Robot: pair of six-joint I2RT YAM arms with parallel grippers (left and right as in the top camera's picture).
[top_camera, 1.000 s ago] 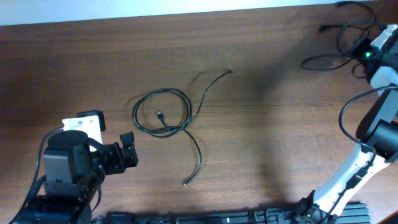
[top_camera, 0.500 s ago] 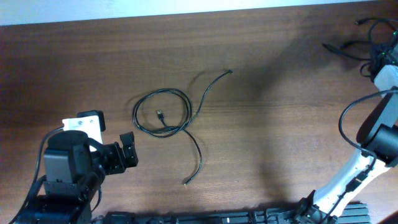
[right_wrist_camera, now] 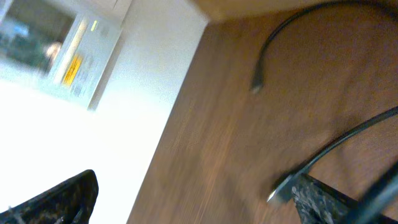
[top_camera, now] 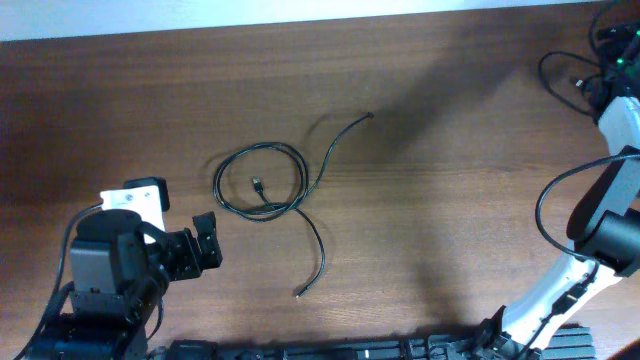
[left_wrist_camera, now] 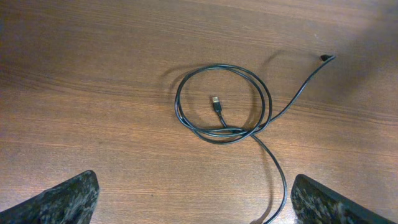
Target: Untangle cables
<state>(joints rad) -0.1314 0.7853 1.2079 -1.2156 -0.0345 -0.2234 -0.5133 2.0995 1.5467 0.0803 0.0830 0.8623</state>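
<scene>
One thin black cable (top_camera: pixel 260 183) lies coiled in a loop mid-table, its metal plug (left_wrist_camera: pixel 214 100) inside the ring. A second cable (top_camera: pixel 318 240) runs from a tip at the back (top_camera: pixel 370 116) across the loop's edge to a plug near the front. My left gripper (left_wrist_camera: pixel 199 194) is open, hovering short of the loop, with the second cable passing just inside its right finger (left_wrist_camera: pixel 336 200). At the far right corner, my right gripper (right_wrist_camera: pixel 199 186) is open near the table edge. A third cable (top_camera: pixel 562 78) lies there, and one plug tip (right_wrist_camera: pixel 275 195) rests against the right finger (right_wrist_camera: pixel 329 202).
The right arm (top_camera: pixel 612 215) rises along the right edge with its own thicker wires. The table's back edge (right_wrist_camera: pixel 186 93) drops off to a white floor beyond the right gripper. A dark strip of equipment (top_camera: pixel 400 350) lines the front edge.
The right arm has swung further toward the back right corner, and the cable bundle there went with it. The loop, the second cable and the left arm have not moved.
</scene>
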